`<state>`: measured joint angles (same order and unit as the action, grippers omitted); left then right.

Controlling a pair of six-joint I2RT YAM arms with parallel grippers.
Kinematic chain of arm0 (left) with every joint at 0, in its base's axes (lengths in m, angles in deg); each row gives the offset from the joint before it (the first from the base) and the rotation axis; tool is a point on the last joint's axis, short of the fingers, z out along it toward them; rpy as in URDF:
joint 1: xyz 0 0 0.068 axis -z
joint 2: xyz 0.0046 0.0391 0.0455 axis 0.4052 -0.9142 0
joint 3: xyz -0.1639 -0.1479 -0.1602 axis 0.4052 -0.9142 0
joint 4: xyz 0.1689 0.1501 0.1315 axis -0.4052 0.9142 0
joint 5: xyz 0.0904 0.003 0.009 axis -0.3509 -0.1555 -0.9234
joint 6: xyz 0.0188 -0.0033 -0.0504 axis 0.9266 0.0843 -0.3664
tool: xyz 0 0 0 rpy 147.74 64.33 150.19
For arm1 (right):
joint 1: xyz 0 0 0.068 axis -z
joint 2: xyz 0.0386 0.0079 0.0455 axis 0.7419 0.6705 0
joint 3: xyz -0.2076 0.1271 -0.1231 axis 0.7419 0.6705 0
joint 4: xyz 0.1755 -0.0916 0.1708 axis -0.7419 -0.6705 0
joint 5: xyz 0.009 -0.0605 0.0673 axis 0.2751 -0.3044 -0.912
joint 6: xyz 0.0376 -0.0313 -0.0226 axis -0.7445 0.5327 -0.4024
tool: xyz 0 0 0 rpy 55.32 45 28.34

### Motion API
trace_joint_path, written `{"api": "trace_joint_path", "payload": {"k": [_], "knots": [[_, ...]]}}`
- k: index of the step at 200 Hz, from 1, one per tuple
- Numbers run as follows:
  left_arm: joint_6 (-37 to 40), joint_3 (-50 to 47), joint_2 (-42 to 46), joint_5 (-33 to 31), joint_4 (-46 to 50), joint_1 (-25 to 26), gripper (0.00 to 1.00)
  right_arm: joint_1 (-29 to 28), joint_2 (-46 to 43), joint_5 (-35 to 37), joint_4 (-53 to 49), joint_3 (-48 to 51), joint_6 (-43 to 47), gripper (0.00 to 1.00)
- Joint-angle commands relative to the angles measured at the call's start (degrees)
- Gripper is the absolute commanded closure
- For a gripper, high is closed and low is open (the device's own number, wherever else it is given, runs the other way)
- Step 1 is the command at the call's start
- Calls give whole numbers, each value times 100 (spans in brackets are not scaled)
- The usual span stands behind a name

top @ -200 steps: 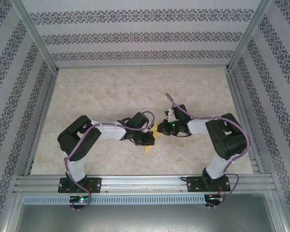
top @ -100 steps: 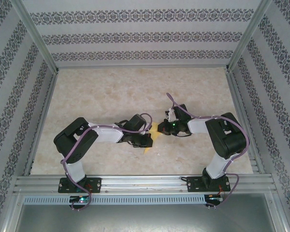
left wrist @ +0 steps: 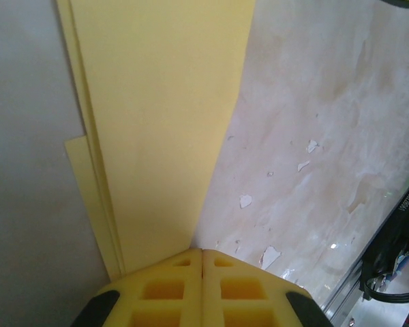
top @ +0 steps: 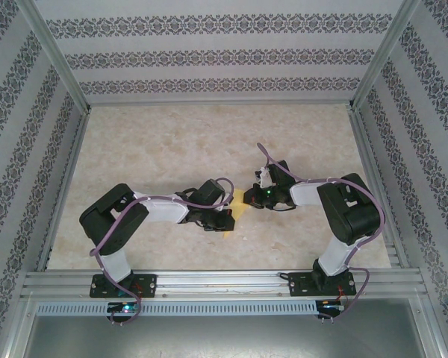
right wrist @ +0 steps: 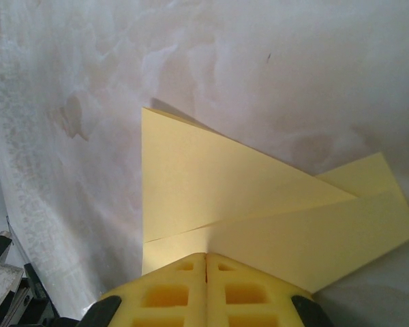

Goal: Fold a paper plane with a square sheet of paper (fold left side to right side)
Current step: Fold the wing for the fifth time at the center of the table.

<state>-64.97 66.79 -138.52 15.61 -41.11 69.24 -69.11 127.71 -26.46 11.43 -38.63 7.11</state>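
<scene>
Here, from above, a folded sheet of yellow paper [top: 238, 200] lies flat near the middle of a pale, marbled table [top: 172, 142], between two robot arms. The left gripper [top: 224, 221] and the right gripper [top: 250, 198] bear down on it from opposite sides and hide most of it. One small yellow corner pokes out toward the near edge.

From the left wrist, the left gripper [left wrist: 202, 262] has its two yellow foam pads closed tight together, with nothing visibly between them. Its tip sits on the paper [left wrist: 163, 116], which runs away as a long strip of several stacked layers with crisp straight edges. The table [left wrist: 313, 136] beside it looks smooth and glossy, with flaky white specks.

From the right wrist, the right gripper [right wrist: 206, 257] is likewise closed, its tip on the paper [right wrist: 211, 197]. Here the paper shows a pointed triangular flap over a narrow band.

The paper looks thin, light and limp, likely to slide on that slick surface and to crease wherever it is pinched. Probably safest is to pin it flat with one tip and lift a loose edge or corner with the other.
</scene>
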Motion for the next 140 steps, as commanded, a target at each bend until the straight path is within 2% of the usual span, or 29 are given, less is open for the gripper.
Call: {"api": "trace_joint_path", "payload": {"k": [1, 140], "knots": [[-24, -201, 134, 78, 549, 117, 95, 12, 520, 956, -646, 189, 227, 100], [97, -489, 332, -55, 824, 194, 95, 37, 564, 950, -700, 180, 263, 100]]}}
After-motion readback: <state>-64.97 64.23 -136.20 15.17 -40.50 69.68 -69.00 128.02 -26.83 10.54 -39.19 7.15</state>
